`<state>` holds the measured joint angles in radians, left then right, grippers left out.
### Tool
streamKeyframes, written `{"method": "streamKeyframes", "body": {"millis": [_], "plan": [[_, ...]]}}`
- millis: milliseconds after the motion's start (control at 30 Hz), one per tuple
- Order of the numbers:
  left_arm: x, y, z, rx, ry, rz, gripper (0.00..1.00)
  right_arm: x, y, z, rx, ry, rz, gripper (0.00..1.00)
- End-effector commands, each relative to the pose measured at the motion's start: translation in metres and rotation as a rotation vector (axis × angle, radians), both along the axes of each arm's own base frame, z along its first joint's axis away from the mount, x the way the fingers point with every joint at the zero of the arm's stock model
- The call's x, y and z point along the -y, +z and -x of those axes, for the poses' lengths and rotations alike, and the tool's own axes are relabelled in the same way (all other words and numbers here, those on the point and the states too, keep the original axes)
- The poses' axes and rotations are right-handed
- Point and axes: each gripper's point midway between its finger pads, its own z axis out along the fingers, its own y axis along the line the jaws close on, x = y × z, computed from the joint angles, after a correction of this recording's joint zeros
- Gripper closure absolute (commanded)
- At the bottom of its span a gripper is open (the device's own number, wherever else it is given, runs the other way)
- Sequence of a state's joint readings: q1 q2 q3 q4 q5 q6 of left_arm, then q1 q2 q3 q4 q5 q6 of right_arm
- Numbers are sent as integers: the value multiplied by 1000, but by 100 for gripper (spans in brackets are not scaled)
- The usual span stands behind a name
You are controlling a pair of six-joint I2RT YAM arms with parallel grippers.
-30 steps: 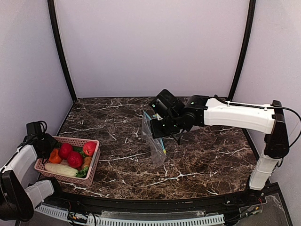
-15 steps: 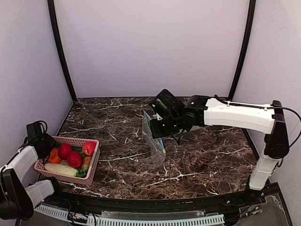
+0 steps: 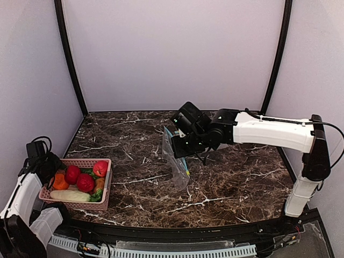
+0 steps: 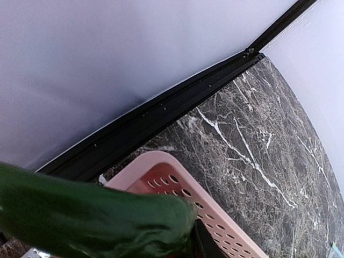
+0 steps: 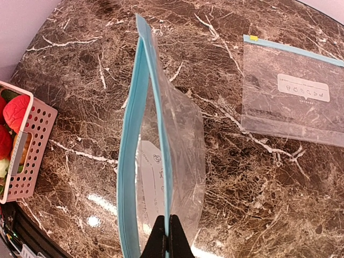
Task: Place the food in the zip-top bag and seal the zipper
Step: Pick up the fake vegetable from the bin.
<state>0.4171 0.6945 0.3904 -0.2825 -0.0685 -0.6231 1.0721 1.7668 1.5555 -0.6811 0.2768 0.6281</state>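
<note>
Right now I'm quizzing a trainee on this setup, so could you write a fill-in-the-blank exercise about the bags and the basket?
1. The right gripper grips one zip-top bag; a second bag lies ___ on the table.
2. The toy vegetables sit in a ___ basket.
3. The gripped zip-top bag has ___ toy vegetables inside.
Missing words: flat; pink; no.

Upright zip-top bag (image 5: 183, 140) + flat zip-top bag (image 5: 285, 97) — qty 2, pink basket (image 3: 107, 185) qty 1, red round veg (image 3: 85, 183) qty 3, orange pcs (image 3: 60, 181) qty 2, pale long pc (image 3: 70, 196) qty 1, dark green pcs (image 4: 91, 220) qty 3
</note>
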Motion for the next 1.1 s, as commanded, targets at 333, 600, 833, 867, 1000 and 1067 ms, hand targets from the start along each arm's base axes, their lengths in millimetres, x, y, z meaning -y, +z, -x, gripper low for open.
{"method": "streamKeyframes", "body": {"millis": [333,600,833,867,1000,1067], "plan": [[21,38,0,24,-142,-5,85,-6,11,-2,15,14,-43,100],[44,52,-28,72,-338,42,86,-8,11,-3,16,18,-44,100],[55,42,-55,54,-445,117,90,-7,10,-3,18,15,-43,100],[54,47,-60,60,-452,105,90,-7,10,-3,19,15,-44,100],[67,46,-83,21,-517,85,90,-6,8,-2,13,12,-46,100],[75,49,-96,14,-553,85,91,-5,9,-2,13,9,-48,100]]}}
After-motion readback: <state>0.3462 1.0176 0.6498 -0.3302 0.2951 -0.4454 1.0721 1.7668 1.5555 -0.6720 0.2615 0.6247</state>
